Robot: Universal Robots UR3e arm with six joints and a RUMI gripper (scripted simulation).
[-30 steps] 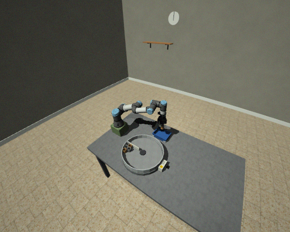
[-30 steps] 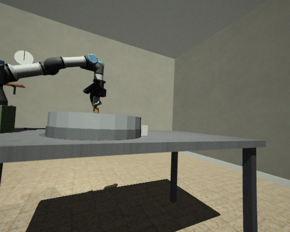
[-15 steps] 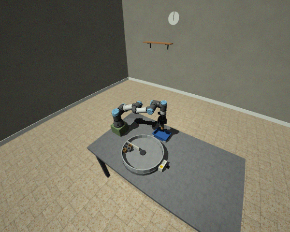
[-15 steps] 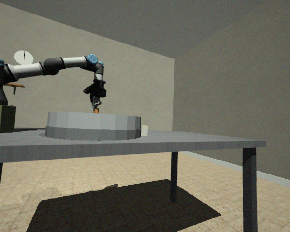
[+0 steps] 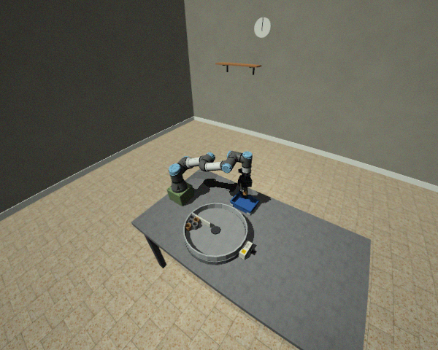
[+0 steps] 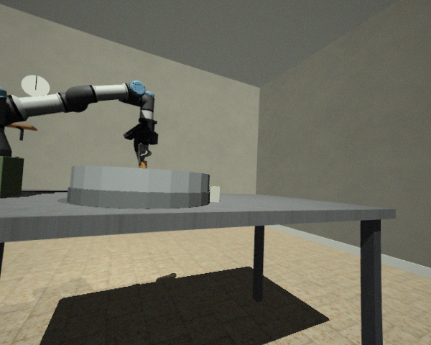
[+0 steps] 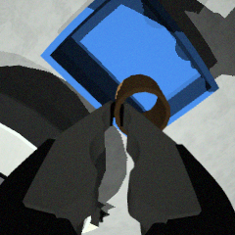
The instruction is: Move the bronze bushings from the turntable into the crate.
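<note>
Room: tan tiled floor, grey walls, one darker wall at left; grey table (image 5: 309, 271) in the middle; wall shelf (image 5: 238, 65) and round clock (image 5: 261, 27) on the far wall.
Gripper: RUMI gripper (image 7: 123, 117) pointing straight down, jaws pinched on the wall of one bronze bushing (image 7: 149, 100); ring seen open-end on in the wrist view.
Held bushing, place: hanging above the blue crate (image 7: 147, 44), over its near edge, not touching the floor of it; in the exterior view a small orange tip (image 6: 143, 164) just above the rim line of the turntable.
Arm: one UR3e arm (image 5: 208, 163), folded in two horizontal links from the shoulder, wrist turned down; standing on a green pedestal (image 5: 174, 197) at the table's far-left corner.
Crate: one, blue, shallow, just beside the turntable on its far side; inside hidden partly by the gripper.
Turntable: one grey walled ring (image 5: 196, 252), dark hub (image 5: 215, 230) at centre, pale divider bar running from hub to wall.
Bushings on turntable: small cluster (image 5: 193, 222) by the left wall; at least one bronze and two dark steel, exact count too small to tell.
Box: one white box with a yellow mark (image 5: 245, 250), touching the turntable's near-right side.
</note>
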